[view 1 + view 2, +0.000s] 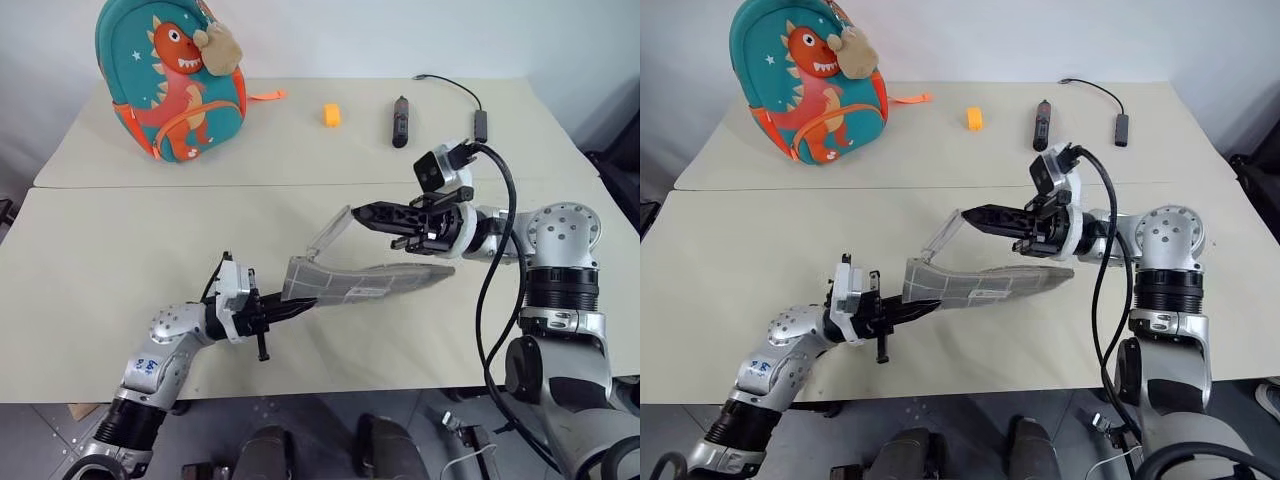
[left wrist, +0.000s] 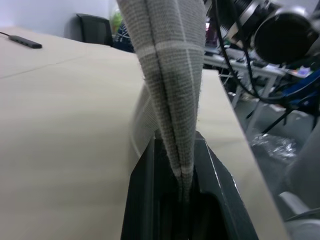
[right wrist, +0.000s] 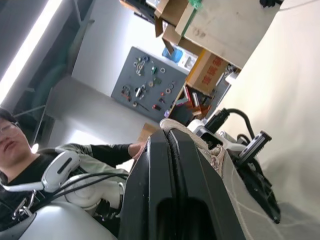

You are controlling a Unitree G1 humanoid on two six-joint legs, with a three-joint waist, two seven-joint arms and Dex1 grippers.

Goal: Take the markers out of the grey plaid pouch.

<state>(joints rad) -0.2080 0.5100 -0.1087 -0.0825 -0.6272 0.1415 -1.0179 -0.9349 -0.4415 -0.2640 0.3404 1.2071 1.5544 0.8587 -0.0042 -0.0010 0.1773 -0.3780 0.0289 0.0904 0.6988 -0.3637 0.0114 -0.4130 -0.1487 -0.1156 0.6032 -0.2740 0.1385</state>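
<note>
**Pouch held up between both grippers, contents not visible**

Pouch: grey plaid fabric with thin white grid lines, stretched out lengthwise above the near table, roughly level, sagging slightly along its middle. One end sits in the left gripper, the other end lies under the right gripper. A flap or opened edge of the fabric stands up from the pouch's upper side and reaches the right gripper's fingertips.

Left gripper: fingers closed tight on the pouch's end; the left wrist view shows the folded fabric edge pinched between the two black fingers.

Right gripper: fingers pressed together. The right wrist view shows grey fabric lying against the side of the fingers; the head views put the fingertips at the raised flap. Grip on the flap appears likely, but the pinch point itself is hard to make out.

Markers: cannot tell from these views whether any are inside; the pouch's interior is hidden.

Far table: teal dinosaur backpack standing upright at the left rear, small orange block near the middle, black stick-shaped device to its right, then a dark cable with adapter. All well apart from the pouch.

Right wrist view also shows a person seated in the background.
</note>
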